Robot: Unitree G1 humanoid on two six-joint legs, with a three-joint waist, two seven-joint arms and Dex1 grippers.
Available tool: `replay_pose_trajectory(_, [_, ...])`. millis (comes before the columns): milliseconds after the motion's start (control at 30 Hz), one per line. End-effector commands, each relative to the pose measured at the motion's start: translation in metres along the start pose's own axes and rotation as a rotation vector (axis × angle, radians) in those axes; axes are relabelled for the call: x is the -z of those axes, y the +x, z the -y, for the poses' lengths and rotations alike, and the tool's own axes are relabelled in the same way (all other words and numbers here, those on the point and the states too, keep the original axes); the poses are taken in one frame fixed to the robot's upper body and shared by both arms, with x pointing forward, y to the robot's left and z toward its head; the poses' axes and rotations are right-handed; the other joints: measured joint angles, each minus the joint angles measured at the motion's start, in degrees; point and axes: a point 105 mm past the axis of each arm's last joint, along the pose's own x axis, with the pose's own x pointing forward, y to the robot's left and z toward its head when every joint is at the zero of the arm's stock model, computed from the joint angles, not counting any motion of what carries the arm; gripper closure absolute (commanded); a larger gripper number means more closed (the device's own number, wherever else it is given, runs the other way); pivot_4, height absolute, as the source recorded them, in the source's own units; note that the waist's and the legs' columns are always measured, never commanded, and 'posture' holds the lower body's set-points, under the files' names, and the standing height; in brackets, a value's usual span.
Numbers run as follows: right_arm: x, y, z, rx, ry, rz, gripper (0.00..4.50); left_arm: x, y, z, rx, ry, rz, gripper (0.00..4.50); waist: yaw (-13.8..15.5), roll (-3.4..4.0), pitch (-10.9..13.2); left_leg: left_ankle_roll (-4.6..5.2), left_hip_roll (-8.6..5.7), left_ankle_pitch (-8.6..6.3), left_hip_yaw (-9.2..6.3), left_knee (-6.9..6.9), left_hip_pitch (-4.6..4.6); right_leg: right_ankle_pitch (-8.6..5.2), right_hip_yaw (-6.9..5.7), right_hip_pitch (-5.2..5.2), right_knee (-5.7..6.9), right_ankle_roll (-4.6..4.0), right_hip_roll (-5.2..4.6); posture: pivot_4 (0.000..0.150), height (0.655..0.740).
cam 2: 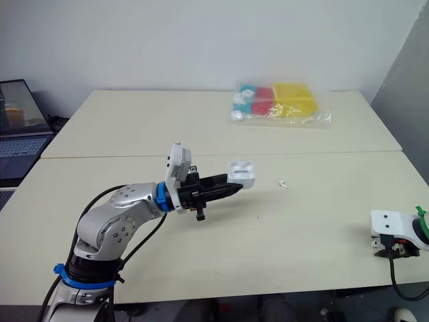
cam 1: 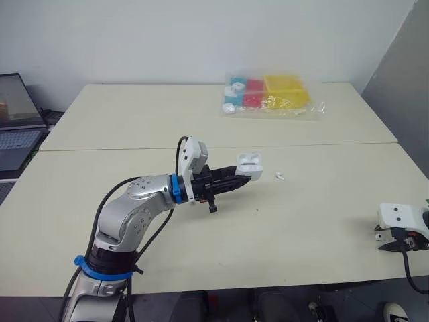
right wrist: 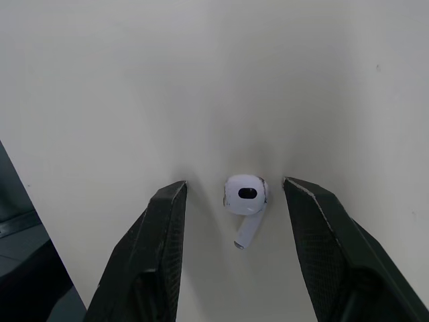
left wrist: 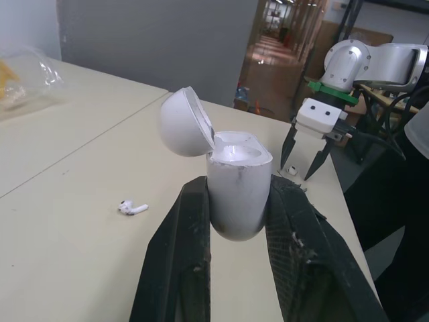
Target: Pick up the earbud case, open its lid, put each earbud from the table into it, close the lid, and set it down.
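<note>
- While the left end effector clamps the earbud case above the desk with the lid open, the case is best held level, cavities upward.
- One earbud lies on the desk just right of the case.
- Far right, the right end effector stands open astride a second earbud — close gently on its head, leaving the stem free.
</note>
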Motion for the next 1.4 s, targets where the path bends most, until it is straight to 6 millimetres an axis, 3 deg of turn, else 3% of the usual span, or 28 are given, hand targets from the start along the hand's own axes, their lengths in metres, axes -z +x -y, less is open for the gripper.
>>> replay_pose_trajectory(33, [-0.004, -0.003, 0.006, 0.034, -0.016, 0.009, 2.16, -0.011, 0.001, 0.008, 0.033, 0.039, 0.026, 3.75, 0.0, 0.00, 0.0, 0.00, 0.00, 0.00, 0.01, 0.00, 0.00, 0.00, 0.00, 0.00, 0.00, 0.00, 0.00, 0.150, 0.7400])
replay_pose_trajectory(133, [-0.006, -0.002, 0.007, 0.040, -0.020, 0.018, 2.78, -0.011, 0.000, 0.008, 0.032, 0.038, 0.026, 3.75, -0.1, -0.01, 0.0, 0.00, 0.01, 0.00, 0.02, 0.00, 0.00, 0.01, 0.03, -0.01, 0.00, 0.01, 0.01, 0.150, 0.7400])
replay_pose_trajectory(267, [-0.007, -0.002, 0.008, 0.042, -0.024, 0.024, 4.10, -0.011, 0.000, 0.009, 0.032, 0.038, 0.025, 3.75, -0.1, -0.01, 0.0, 0.00, 0.00, 0.00, 0.10, 0.01, 0.05, 0.06, 0.14, -0.01, 0.00, 0.09, 0.03, 0.150, 0.7400])
replay_pose_trajectory(633, [-0.009, -0.004, 0.009, 0.039, -0.049, 0.024, 4.12, -0.010, 0.001, 0.008, 0.031, 0.037, 0.025, 3.75, -0.1, -0.01, 0.0, 0.00, 0.00, 0.00, 0.15, 0.01, 0.03, 0.08, 0.20, -0.06, 0.00, 0.12, 0.04, 0.150, 0.7400])
replay_pose_trajectory(867, [-0.029, -0.009, 0.011, 0.049, -0.074, 0.072, 4.12, -0.008, -0.001, 0.007, 0.030, 0.044, 0.016, 3.75, -0.1, 0.00, 0.0, 0.00, 0.00, 0.00, 0.14, 0.01, 0.03, 0.08, 0.19, -0.07, 0.01, 0.12, 0.05, 0.150, 0.7400])
replay_pose_trajectory(967, [-0.063, -0.024, 0.015, 0.064, -0.103, 0.160, 4.12, -0.005, -0.002, 0.006, 0.036, 0.060, 0.001, 3.75, -0.2, 0.03, 0.0, 0.00, 0.00, 0.00, 0.15, 0.00, 0.01, 0.08, 0.20, -0.09, 0.00, 0.12, 0.05, 0.150, 0.7400])
replay_pose_trajectory(1133, [-0.137, -0.057, 0.030, 0.161, -0.104, 0.403, 4.12, -0.001, -0.003, -0.003, 0.033, 0.089, -0.008, 3.75, -0.1, 0.04, 0.0, 0.00, 0.05, 0.00, 0.10, 0.00, 0.02, 0.10, 0.19, -0.12, 0.03, 0.10, 0.10, 0.150, 0.7400])
replay_pose_trajectory(1233, [-0.193, -0.091, 0.051, 0.305, -0.008, 0.695, 4.12, -0.002, 0.000, -0.010, 0.020, 0.103, 0.010, 3.75, -0.2, -0.01, 0.0, 0.00, 0.06, 0.00, 0.07, 0.01, -0.01, 0.12, 0.16, -0.13, 0.02, 0.05, 0.12, 0.150, 0.7400])
replay_pose_trajectory(1300, [-0.218, -0.110, 0.059, 0.372, 0.090, 0.867, 4.12, -0.003, 0.002, -0.014, 0.010, 0.112, 0.025, 3.75, 0.0, -0.04, 0.0, 0.00, 0.05, 0.00, 0.03, 0.01, -0.08, 0.12, 0.16, -0.16, 0.01, 0.05, 0.11, 0.150, 0.7400])
replay_pose_trajectory(1400, [-0.245, -0.133, 0.056, 0.384, 0.205, 1.113, 4.12, -0.009, 0.007, -0.021, -0.027, 0.120, 0.065, 3.75, 0.4, -0.04, 0.0, 0.00, 0.05, 0.00, -0.09, -0.01, -0.21, 0.24, 0.19, -0.21, -0.05, -0.17, 0.07, 0.150, 0.7400])
